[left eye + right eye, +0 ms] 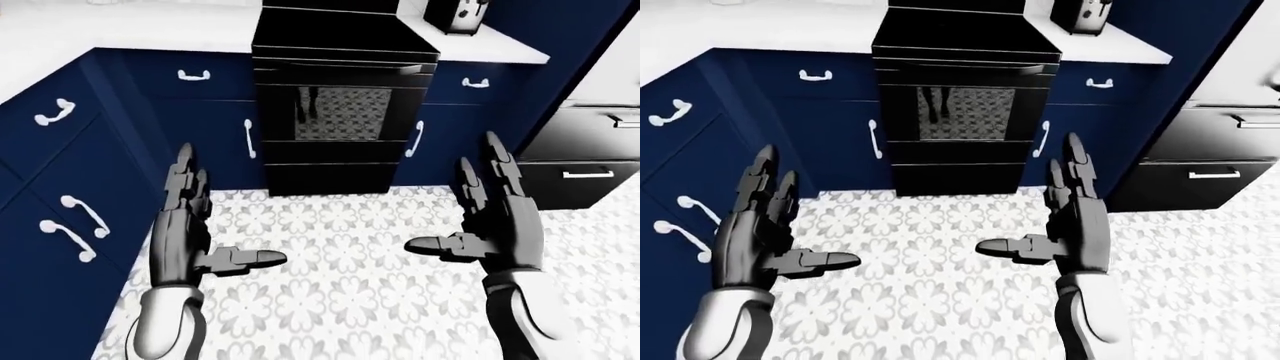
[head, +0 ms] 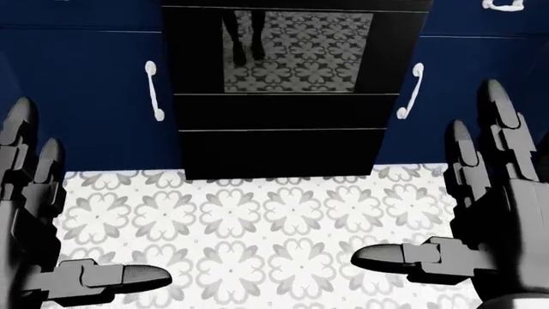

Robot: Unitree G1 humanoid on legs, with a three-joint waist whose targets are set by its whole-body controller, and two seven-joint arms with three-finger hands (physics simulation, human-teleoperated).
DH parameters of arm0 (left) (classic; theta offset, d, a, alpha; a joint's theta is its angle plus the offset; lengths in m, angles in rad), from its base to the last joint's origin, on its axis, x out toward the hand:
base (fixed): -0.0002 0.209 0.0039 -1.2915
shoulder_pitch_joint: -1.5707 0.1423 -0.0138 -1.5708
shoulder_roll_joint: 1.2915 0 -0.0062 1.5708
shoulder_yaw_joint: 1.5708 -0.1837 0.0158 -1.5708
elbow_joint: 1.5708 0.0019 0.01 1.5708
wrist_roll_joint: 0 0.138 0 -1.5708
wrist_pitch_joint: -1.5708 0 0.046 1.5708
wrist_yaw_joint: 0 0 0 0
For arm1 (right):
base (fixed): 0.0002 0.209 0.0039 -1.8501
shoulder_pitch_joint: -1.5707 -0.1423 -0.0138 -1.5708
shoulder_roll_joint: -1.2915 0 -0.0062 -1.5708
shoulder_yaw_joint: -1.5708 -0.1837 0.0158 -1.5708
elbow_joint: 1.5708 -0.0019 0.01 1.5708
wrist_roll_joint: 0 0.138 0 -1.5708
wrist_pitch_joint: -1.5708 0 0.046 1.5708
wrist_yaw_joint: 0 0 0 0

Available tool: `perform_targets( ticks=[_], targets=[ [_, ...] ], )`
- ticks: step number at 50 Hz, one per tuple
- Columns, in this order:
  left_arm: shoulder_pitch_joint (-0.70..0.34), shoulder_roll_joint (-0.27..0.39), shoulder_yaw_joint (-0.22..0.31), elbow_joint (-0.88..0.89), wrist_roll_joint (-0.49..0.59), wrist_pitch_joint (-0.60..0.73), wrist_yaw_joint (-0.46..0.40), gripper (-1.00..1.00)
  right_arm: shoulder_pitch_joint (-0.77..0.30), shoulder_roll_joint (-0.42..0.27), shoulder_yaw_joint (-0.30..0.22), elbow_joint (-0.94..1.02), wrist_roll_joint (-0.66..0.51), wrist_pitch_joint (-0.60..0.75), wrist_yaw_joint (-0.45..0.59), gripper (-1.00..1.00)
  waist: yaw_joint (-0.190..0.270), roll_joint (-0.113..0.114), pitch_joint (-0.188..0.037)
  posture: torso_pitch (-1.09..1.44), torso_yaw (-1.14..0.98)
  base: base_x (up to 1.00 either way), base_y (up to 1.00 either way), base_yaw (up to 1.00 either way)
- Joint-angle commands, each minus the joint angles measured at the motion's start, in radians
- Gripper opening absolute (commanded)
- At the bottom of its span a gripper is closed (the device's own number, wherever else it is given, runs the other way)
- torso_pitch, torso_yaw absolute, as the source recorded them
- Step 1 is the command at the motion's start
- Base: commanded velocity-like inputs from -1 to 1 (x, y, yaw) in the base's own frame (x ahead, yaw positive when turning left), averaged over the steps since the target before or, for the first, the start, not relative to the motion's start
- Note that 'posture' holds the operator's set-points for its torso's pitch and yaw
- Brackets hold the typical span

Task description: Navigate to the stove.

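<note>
Head view: pitched steeply down, close on the lower door of the black glass-fronted stove (image 2: 288, 90) and the grey floral floor tiles (image 2: 257, 225). Left-eye and right-eye views: wider, shallower tilt, from farther up, facing the same stove square-on. Both eyes share stove, navy cabinets (image 1: 200, 112), white countertop (image 1: 120, 30); slight horizontal offset between them.

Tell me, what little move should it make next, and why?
Probably a short step straight ahead: the stove already sits centred in the left-eye view, a stretch of patterned floor still lies before it, and both hands, left hand and right hand, are open and empty.
</note>
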Motion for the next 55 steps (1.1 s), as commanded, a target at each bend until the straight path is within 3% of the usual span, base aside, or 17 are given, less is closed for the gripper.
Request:
perform_targets(
  ticks=[1, 2, 4, 6, 8, 10, 17, 29, 30, 32, 35, 41, 43, 45, 46, 48, 55],
  targets=[
    [-0.009, 0.0, -0.003, -0.023, 0.001, -0.031, -0.001, 1.0, -0.012, -0.004, -0.003, -0.028, 0.0, -0.023, -0.001, 1.0, -0.003, -0.02, -0.016, 0.0, 0.0, 0.0, 0.0, 0.0],
    [-0.004, -0.001, -0.013, -0.026, 0.007, -0.033, 0.0, 1.0, -0.013, -0.004, -0.002, -0.031, 0.0, -0.019, -0.002, 1.0, -0.002, -0.036, -0.015, 0.0, 0.0, 0.0, 0.0, 0.0],
    [-0.004, -0.001, -0.012, -0.021, 0.008, -0.036, -0.002, 1.0, -0.014, -0.005, -0.003, -0.023, -0.002, -0.025, 0.0, 1.0, -0.006, 0.002, 0.001, 0.0, 0.0, 0.0, 0.0, 0.0],
    [-0.006, -0.002, -0.009, -0.02, 0.005, -0.035, -0.002, 1.0, -0.011, -0.004, -0.001, -0.019, -0.005, -0.03, 0.001, 1.0, -0.023, 0.017, -0.023, 0.0, 0.0, 0.0, 0.0, 0.0],
    [-0.006, -0.001, -0.009, -0.011, 0.006, -0.042, -0.003, 1.0, -0.011, -0.004, 0.001, -0.016, -0.01, -0.032, 0.002, 1.0, -0.041, 0.09, -0.028, 0.0, 0.0, 0.0, 0.0, 0.0],
    [-0.009, -0.001, -0.006, -0.003, 0.004, -0.047, -0.003, 1.0, -0.012, -0.004, 0.002, -0.019, -0.012, -0.028, 0.001, 1.0, -0.031, 0.07, -0.008, 0.0, 0.0, 0.0, 0.0, 0.0],
    [-0.004, -0.001, -0.006, -0.005, 0.003, -0.048, -0.003, 1.0, -0.008, -0.001, 0.005, -0.013, -0.021, -0.046, 0.01, 1.0, 0.0, -0.033, -0.024, 0.0, 0.0, 0.0, 0.0, 0.0],
    [-0.001, -0.002, -0.006, 0.003, 0.001, -0.058, -0.004, 1.0, -0.005, 0.0, -0.007, -0.02, -0.002, -0.057, 0.007, 1.0, -0.016, 0.02, -0.04, 0.0, 0.0, 0.0, 0.0, 0.0],
    [-0.001, -0.002, -0.007, 0.002, 0.002, -0.058, -0.004, 1.0, -0.004, 0.0, -0.007, -0.023, -0.003, -0.056, 0.005, 1.0, -0.017, 0.027, -0.06, 0.0, 0.0, 0.14, 0.0, 0.0],
    [-0.001, -0.002, -0.007, 0.004, 0.002, -0.059, -0.004, 1.0, -0.003, 0.0, -0.006, -0.021, -0.001, -0.059, 0.007, 1.0, -0.017, 0.031, -0.007, 0.0, 0.0, 0.24, -0.03, 0.0],
    [-0.001, -0.002, -0.009, -0.015, 0.003, -0.042, -0.002, 1.0, -0.006, -0.003, -0.009, -0.03, 0.001, -0.046, 0.003, 1.0, -0.02, 0.039, -0.004, 0.0, 0.0, 0.24, -0.03, 0.0],
    [-0.001, -0.003, -0.013, -0.016, 0.005, -0.039, -0.003, 1.0, -0.011, -0.004, -0.015, -0.034, 0.009, -0.041, 0.001, 1.0, -0.005, 0.024, -0.005, 0.0, 0.0, 0.32, -0.18, 0.0],
    [0.0, -0.003, -0.012, -0.019, 0.005, -0.036, -0.003, 1.0, -0.009, -0.005, -0.012, -0.042, 0.007, -0.034, -0.002, 1.0, 0.001, 0.001, -0.007, 0.0, 0.0, 0.37, -0.25, 0.0],
    [-0.003, -0.002, -0.009, -0.014, 0.003, -0.039, -0.004, 1.0, -0.012, -0.005, -0.013, -0.036, 0.007, -0.038, -0.001, 1.0, -0.003, -0.059, -0.024, 0.0, 0.0, 0.37, -0.25, 0.0],
    [-0.003, -0.002, -0.008, -0.01, 0.003, -0.043, -0.004, 1.0, -0.012, -0.005, -0.01, -0.034, 0.004, -0.04, -0.002, 1.0, -0.013, -0.018, -0.006, 0.0, 0.0, 0.38, -0.26, 0.0],
    [-0.002, -0.002, -0.008, -0.009, 0.003, -0.044, -0.004, 1.0, -0.011, -0.004, -0.01, -0.029, 0.003, -0.044, -0.001, 1.0, -0.013, -0.024, 0.004, 0.0, 0.0, 0.36, -0.24, 0.0],
    [-0.001, -0.003, -0.006, 0.006, 0.001, -0.06, -0.003, 1.0, -0.002, -0.001, 0.003, -0.024, -0.007, -0.057, 0.002, 1.0, -0.028, 0.039, 0.004, 0.0, 0.0, 0.36, -0.25, 0.0]
  ],
)
